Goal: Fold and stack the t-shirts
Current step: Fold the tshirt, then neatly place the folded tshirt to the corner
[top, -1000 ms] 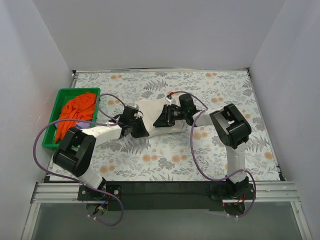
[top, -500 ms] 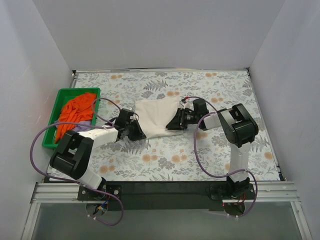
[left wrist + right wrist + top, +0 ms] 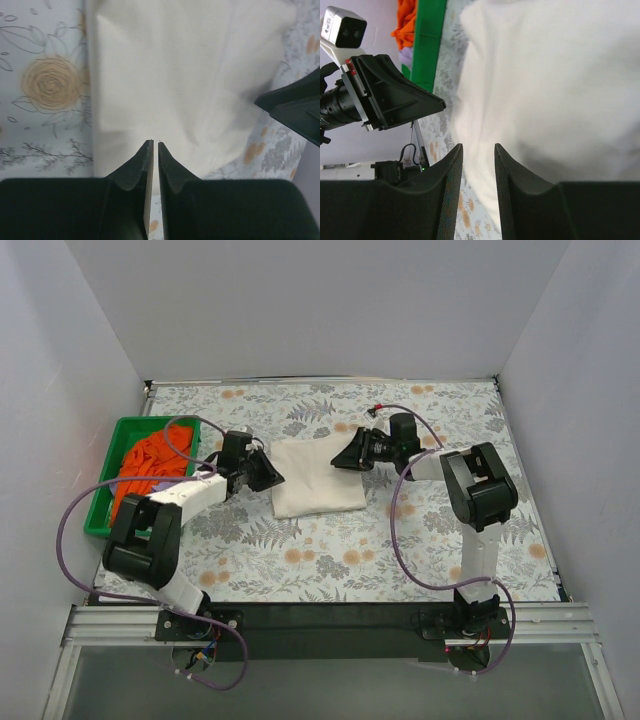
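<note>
Cream cloth, soft and light: the cream t-shirt [image 3: 315, 478] lies folded into a flat pad between the two grippers, just ahead of each one's fingertips. The left gripper [image 3: 152, 146] is closed to a slit on nothing; the right gripper [image 3: 476, 150] stands slightly parted, also empty. Pinched at one point it would likely sag and unfold — better to take all layers at opposite edges. The orange t-shirt [image 3: 150, 465] lies in the green tray [image 3: 160, 421] behind the left gripper.

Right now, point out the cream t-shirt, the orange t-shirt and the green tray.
cream t-shirt [image 3: 315, 478]: top external view, middle of the folded cloth.
orange t-shirt [image 3: 146, 464]: top external view, middle of the bunched heap.
green tray [image 3: 103, 480]: top external view, its left wall.
</note>
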Controlling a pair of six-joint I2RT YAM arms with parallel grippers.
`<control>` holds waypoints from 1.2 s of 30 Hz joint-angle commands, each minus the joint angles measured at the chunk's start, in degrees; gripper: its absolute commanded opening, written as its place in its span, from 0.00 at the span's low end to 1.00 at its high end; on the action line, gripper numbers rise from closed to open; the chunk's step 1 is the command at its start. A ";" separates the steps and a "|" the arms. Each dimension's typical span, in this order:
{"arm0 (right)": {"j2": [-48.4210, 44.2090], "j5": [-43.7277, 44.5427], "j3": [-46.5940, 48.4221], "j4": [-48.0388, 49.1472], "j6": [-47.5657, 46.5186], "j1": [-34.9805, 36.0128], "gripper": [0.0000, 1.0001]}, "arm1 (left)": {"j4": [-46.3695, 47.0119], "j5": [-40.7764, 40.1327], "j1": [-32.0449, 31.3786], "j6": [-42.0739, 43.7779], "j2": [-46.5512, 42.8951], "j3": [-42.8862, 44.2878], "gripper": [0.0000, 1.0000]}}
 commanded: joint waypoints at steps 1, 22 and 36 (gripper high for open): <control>4.47 2.94 0.37 -0.11 -0.25 -2.47 0.34 | 0.75 1.68 1.95 -0.13 6.11 -0.14 0.11; -19.52 22.89 -6.31 -39.91 -24.24 -4.94 0.43 | -16.65 -13.24 2.13 9.27 -21.89 -2.60 0.90; -10.56 26.41 0.28 -43.17 -26.88 0.78 0.43 | -25.27 -23.55 2.22 6.64 -37.29 -4.54 0.98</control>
